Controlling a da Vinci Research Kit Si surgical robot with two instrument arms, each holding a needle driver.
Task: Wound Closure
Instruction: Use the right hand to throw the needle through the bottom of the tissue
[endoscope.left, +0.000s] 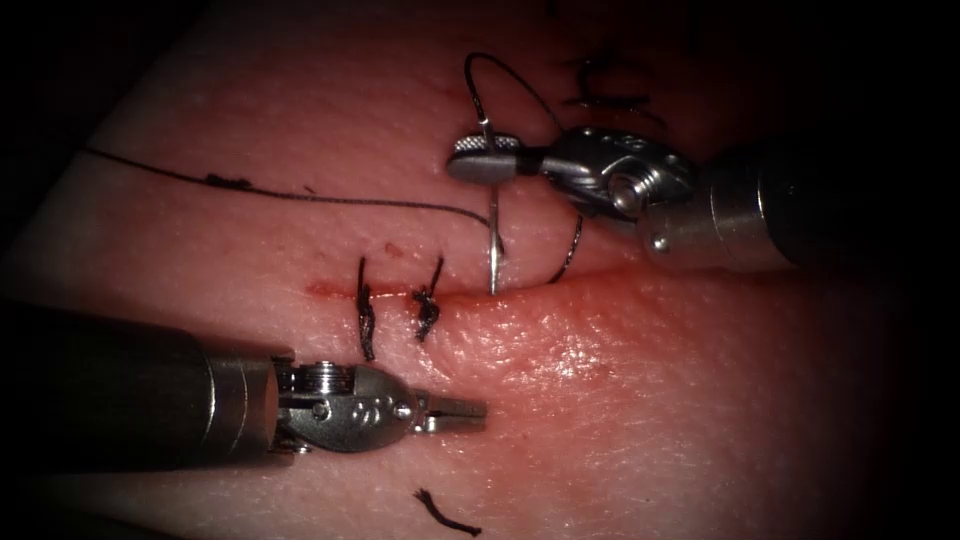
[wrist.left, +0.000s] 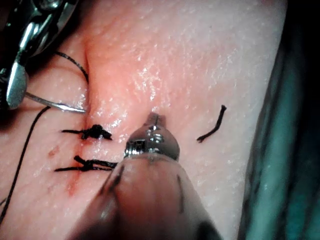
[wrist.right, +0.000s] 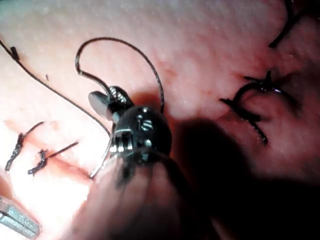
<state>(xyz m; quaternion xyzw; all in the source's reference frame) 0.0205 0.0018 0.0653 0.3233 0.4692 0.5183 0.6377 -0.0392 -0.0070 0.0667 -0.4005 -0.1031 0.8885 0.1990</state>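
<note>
My right tool (endoscope.left: 460, 158) is shut on the curved needle (endoscope.left: 493, 225) near its thread end. The needle points down and its tip meets the tissue (endoscope.left: 640, 400) at the cut (endoscope.left: 400, 293), just right of two knotted stitches (endoscope.left: 366, 312). How deep the tip sits is hidden. From the needle's tail the thread (endoscope.left: 510, 70) loops up and over, passes behind the tool and enters the cut further right. My left tool (endoscope.left: 478, 409) lies below the cut, shut and holding nothing. The left wrist view shows the needle (wrist.left: 55, 104) reaching the cut. The right wrist view shows the thread loop (wrist.right: 125, 45).
A long strand of thread (endoscope.left: 300, 194) lies across the tissue from the far left toward the needle. A cut end of thread (endoscope.left: 445, 512) lies loose near the front edge. Older stitches (endoscope.left: 600, 95) sit at the back right. Red fluid tints the cut's left end.
</note>
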